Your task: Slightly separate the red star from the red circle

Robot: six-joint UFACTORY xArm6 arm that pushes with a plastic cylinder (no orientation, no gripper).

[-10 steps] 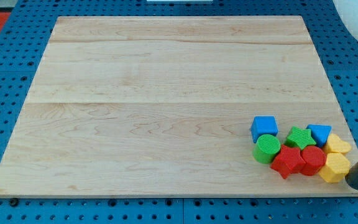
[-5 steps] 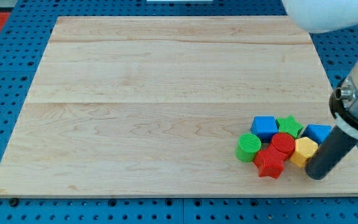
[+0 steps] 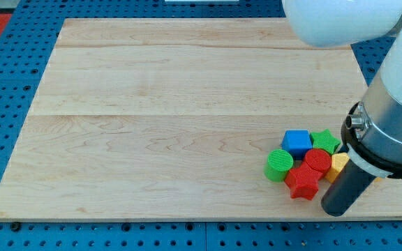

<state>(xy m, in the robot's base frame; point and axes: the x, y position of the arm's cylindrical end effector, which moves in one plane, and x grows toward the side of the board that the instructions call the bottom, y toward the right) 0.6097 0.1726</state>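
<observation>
Leftward, my tip [image 3: 333, 211] now nears ridged red star [image 3: 303, 183]

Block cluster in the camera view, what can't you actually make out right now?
- Yellow block: mostly covered by the rod, shape unreadable.
- Any blocks further to the view's right: the arm's body hides that area, so their presence cannot be told.
- Red star and red circle: they look touching; a thin gap cannot be ruled out.
- My tip: sits right of the red star; contact with any block unclear.
</observation>
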